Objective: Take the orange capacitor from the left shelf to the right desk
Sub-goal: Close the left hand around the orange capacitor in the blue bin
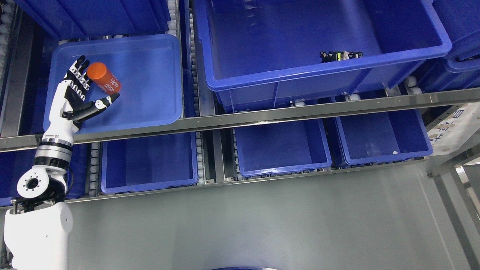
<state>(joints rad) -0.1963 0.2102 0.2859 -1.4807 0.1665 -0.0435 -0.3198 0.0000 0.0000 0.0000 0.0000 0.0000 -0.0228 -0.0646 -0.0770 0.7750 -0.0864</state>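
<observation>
Left hand (77, 93): white shell, black-jointed fingers; silver-and-black ringed wrist (53, 150); round white elbow joint (33, 183); bulky white forearm (37, 238).

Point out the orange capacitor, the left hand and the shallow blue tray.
orange capacitor (104, 78), head view, cylinder side
left hand (74, 96), head view, palm
shallow blue tray (150, 75), head view, bare floor

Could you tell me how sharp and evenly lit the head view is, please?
Head view: sharp on the orange cylindrical capacitor and the left hand; soft glare on the shallow blue plastic tray; lower blue bins sit in shadow.
</observation>
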